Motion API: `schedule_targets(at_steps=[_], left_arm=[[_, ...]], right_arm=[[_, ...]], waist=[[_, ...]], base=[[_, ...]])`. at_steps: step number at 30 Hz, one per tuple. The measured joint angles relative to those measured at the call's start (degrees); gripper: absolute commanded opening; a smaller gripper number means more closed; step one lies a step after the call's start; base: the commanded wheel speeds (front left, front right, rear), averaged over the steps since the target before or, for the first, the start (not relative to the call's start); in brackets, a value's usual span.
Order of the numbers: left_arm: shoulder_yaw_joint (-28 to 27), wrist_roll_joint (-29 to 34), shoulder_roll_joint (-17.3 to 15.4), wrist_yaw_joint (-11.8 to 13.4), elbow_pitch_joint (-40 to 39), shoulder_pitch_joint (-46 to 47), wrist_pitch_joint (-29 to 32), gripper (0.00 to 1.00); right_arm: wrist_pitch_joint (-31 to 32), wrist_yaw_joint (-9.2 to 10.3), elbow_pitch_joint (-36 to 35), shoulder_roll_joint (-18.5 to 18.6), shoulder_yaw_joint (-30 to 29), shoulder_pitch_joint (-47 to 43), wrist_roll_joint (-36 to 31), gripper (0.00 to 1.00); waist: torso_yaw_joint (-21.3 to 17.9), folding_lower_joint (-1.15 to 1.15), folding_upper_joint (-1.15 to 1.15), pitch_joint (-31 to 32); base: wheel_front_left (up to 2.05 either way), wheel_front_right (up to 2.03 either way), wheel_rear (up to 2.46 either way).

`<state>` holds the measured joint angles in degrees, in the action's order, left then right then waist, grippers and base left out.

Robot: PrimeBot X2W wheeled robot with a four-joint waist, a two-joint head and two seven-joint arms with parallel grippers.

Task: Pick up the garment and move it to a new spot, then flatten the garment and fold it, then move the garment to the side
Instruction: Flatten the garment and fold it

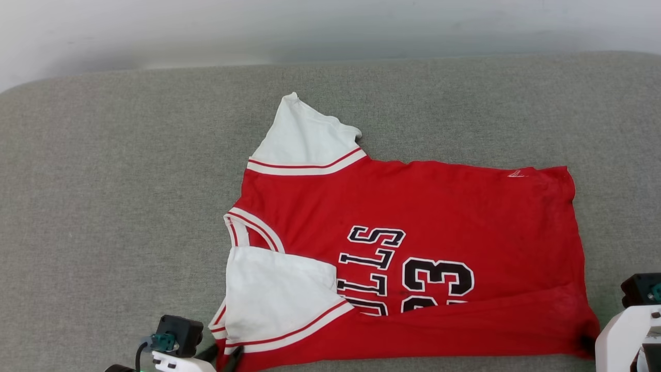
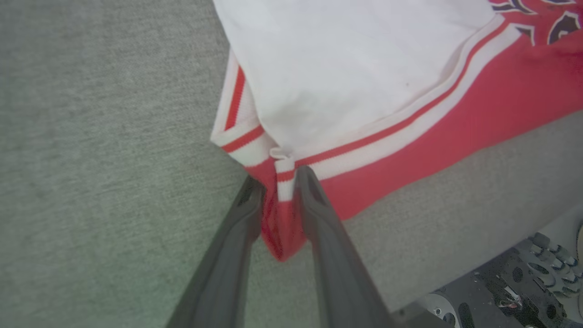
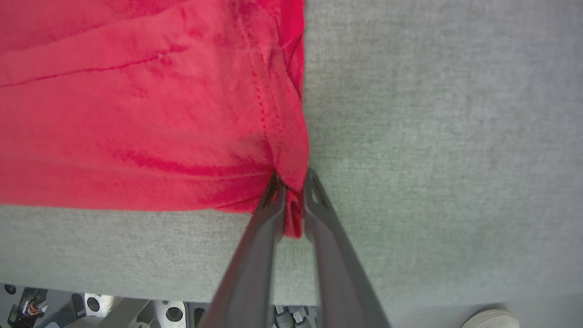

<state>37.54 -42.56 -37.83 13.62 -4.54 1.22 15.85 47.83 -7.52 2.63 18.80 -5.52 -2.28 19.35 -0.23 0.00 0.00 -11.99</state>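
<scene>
Red jersey (image 1: 413, 206) hugs the near edge of the bench (image 1: 103, 181), open room beyond. Right gripper (image 3: 294, 177) clamps its hem corner. Left gripper (image 2: 278, 177) jaws straddle the sleeve corner; I cannot tell whether they grip.

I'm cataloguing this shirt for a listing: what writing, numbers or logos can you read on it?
"LLS": black white-outlined letters, sideways on the garment; the rest covered by the fold.
"23": beside them, lower digit half hidden by the fold.
Small white mark near one corner: too small to read.
</scene>
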Motion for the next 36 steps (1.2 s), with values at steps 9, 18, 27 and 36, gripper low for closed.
schedule_targets(at_steps=[9, 18, 27, 36], left_arm=[[-2.56, 1.57, 2.44, -0.18, 3.58, 2.2, -8.67, 1.0], [-8.34, 5.2, 5.69, -0.01, 3.12, 6.42, -26.92, 1.0], [-14.39, 13.28, 9.66, 0.23, 0.38, 7.24, -30.76, 1.0], [-22.19, 18.63, 15.63, -5.15, -1.42, 6.0, -30.93, 1.0]], right_arm=[[-5.31, 0.01, -0.4, 1.16, 0.04, 2.29, 2.7, 1.0], [-20.06, 0.02, -6.39, 0.63, -1.48, 6.04, 5.64, 1.0], [-37.87, 0.01, -11.34, 0.05, 0.38, 6.39, 2.68, 1.0], [-45.63, 0.02, -12.0, -3.37, 0.87, 6.25, 1.01, 1.0]], waist=[[-0.12, 0.0, 0.0, 2.41], [-0.35, 0.01, 0.0, 4.3], [-0.89, 0.0, 0.0, 3.82], [-1.99, 0.0, 0.0, 1.83]], base=[[0.0, 0.0, 0.0], [0.0, 0.0, 0.0], [0.0, 0.0, 0.0], [0.0, 0.0, 0.0]])
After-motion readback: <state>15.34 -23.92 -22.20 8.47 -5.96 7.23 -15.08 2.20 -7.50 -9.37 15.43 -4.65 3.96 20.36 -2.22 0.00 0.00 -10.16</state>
